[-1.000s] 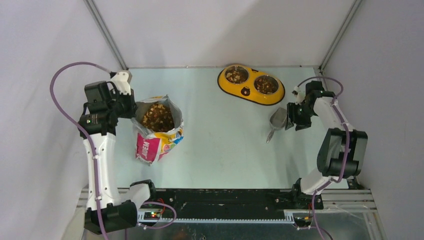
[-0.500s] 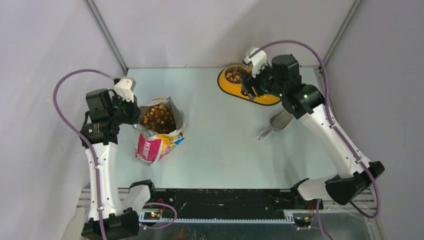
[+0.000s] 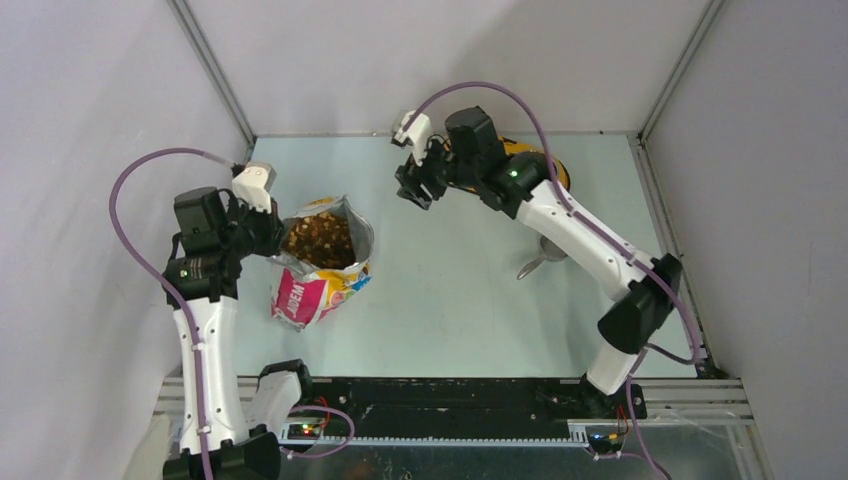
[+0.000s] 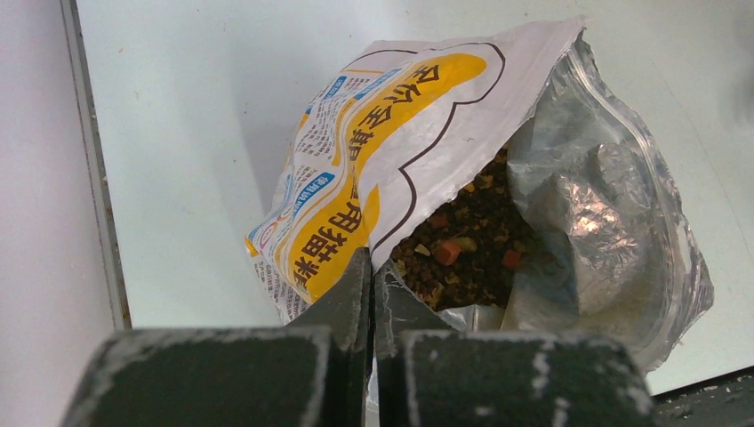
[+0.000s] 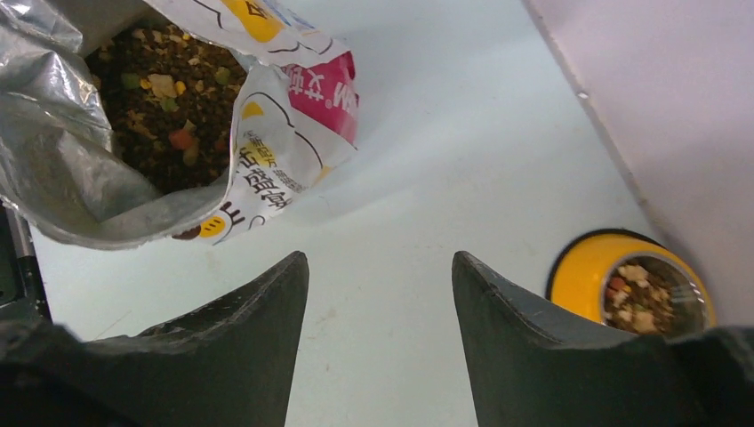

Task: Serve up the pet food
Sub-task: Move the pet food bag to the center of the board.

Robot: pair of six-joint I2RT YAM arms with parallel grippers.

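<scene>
The pet food (image 3: 318, 238) fills the open bag (image 3: 318, 290), which stands on the left part of the table (image 3: 460, 310). Some more lies in a bowl of the yellow feeder (image 5: 582, 267) at the far side. The left gripper (image 4: 372, 277) is pressed closed on the rim of the bag. The right gripper (image 5: 378, 267) is wide apart and holds nothing, above the table between bag and feeder. In the top view its arm covers most of the feeder and part of the grey scoop (image 3: 532, 267).

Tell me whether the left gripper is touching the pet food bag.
Touching. The left wrist view shows the left gripper shut, with the rim of the bag pinched between its jaws.
</scene>
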